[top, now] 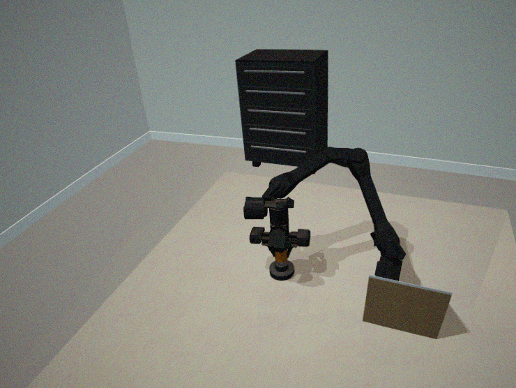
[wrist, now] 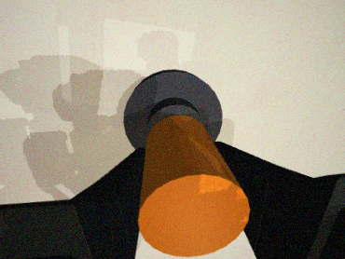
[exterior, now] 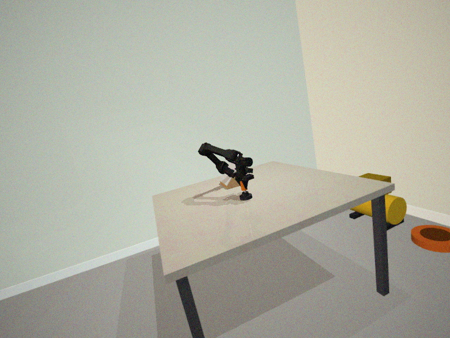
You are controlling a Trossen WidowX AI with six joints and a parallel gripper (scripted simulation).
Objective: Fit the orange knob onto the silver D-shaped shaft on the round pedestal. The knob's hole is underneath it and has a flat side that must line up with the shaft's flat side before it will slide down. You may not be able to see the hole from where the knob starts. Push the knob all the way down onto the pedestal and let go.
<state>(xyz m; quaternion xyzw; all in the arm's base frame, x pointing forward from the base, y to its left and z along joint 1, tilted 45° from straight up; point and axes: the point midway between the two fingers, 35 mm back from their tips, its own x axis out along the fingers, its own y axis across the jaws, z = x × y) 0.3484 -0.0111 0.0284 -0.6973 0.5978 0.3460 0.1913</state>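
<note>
Going by the top view, the left edge of the worktop (top: 187, 312) (exterior: 290, 214) (wrist: 289, 61) slants away to its far left corner, and a black drawer cabinet (top: 275, 100) stands beyond the far edge, right of that corner. Inward from the left edge, the tool (top: 281, 252) (exterior: 243, 185) (wrist: 179, 151) points down, its fingers partway apart and closed on the sides of the orange knob (top: 281, 256) (exterior: 242, 186) (wrist: 193, 216). The knob is above the round pedestal (top: 282, 275) (exterior: 245, 197) (wrist: 172, 86), with a grey band showing between the two; whether its hole lines up with the shaft is hidden. Farther right, the black arm (top: 369, 188) (exterior: 218, 149) arches up and over from its lower end behind a tilted brown panel (top: 406, 306) (exterior: 228, 184), leftward to the tool. In the exterior view, a yellow cylinder (exterior: 396, 210) and an orange ring (exterior: 419, 237) are on the floor past the worktop's right corner.
</note>
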